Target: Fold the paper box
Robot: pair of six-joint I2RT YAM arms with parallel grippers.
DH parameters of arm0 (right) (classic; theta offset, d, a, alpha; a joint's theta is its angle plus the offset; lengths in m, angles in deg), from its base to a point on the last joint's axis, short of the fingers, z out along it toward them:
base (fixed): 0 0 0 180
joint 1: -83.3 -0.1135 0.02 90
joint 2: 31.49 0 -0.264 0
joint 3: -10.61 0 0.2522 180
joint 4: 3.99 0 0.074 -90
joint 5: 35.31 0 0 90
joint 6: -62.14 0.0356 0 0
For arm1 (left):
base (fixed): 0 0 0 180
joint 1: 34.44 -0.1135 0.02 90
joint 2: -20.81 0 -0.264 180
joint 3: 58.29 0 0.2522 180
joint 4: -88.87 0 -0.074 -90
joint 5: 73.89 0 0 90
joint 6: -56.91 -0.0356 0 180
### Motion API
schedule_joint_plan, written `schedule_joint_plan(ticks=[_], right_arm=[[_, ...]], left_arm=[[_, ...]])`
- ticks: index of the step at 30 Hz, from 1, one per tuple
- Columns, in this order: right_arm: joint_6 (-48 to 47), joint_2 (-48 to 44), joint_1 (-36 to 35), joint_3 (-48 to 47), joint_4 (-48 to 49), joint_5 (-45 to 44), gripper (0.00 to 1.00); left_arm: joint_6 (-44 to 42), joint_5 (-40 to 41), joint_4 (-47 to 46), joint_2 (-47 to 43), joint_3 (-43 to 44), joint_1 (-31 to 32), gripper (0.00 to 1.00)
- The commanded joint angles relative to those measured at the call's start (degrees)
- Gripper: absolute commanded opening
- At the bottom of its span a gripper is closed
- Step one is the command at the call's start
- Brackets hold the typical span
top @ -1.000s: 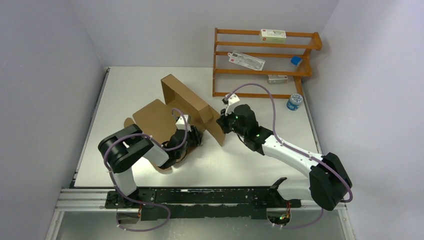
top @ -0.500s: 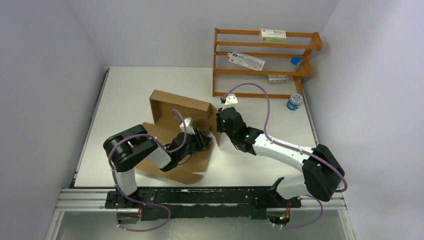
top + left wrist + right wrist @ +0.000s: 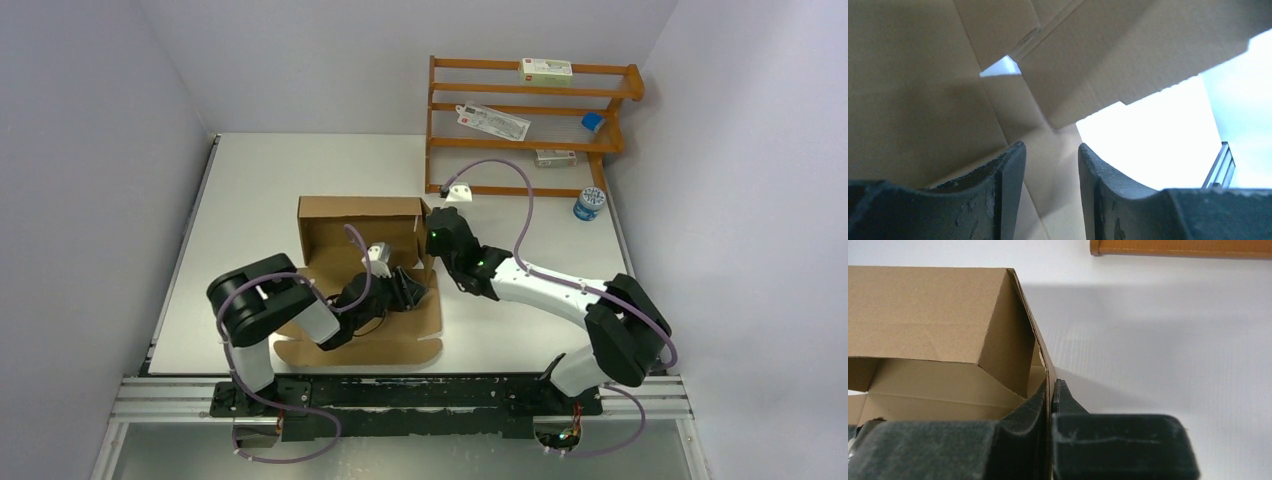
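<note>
A: Biggest first?
B: White table [image 3: 260,170]. The paper box [image 3: 355,208] sits mid-table, plain brown with no print. Its back and right walls are upright, and the front flap lies flat toward the arm bases.
A: Rack?
B: Orange wooden rack [image 3: 432,125], far right, just behind the box's right corner.
A: Grippers?
B: The right gripper [image 3: 1050,385] is pinched tight on the top edge of the box's right wall, one finger inside and one outside. The left gripper [image 3: 1052,150] is low inside the box, jaws partly apart with nothing between them.
A: Any text?
B: The white carton [image 3: 546,70] on the top shelf has a red mark, lettering too small to read. Same for the flat packet [image 3: 493,122]. The blue-capped bottle [image 3: 588,205] stands on the table beside the rack, label unreadable.
</note>
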Motion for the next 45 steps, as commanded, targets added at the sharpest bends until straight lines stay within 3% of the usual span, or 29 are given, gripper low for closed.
schedule_joint_plan(ticks=[1,9,18,28,34,39,45], right_arm=[[0.77,1.42,-1.11,1.36,5.12,-2.58,0.00],[-1.15,2.73,-3.29,1.47,4.75,-4.89,0.00],[-3.61,1.07,-4.19,1.55,5.35,-5.61,0.00],[-1.26,1.58,-4.69,1.58,6.70,-4.11,0.00],[1.22,1.02,-4.63,1.70,6.66,-5.86,0.00],[2.67,-0.17,-4.62,3.28,7.58,-5.55,0.06],[-3.40,-3.29,-4.32,7.14,10.99,-1.23,0.25]], left_arm=[[-2.25,0.68,2.75,-6.37,-3.09,0.24,0.49],[-11.29,8.95,20.90,-23.66,-4.54,-0.89,0.56],[-11.74,8.31,27.48,-23.82,-4.99,-11.72,0.56],[-7.25,-1.88,15.98,-12.04,-7.49,-12.45,0.50],[-2.17,-5.34,7.03,-6.79,-8.50,-9.60,0.46],[0.31,-3.89,5.23,-7.28,-8.86,-5.96,0.45],[-0.24,-1.05,8.88,-11.98,-9.74,-4.37,0.45]])
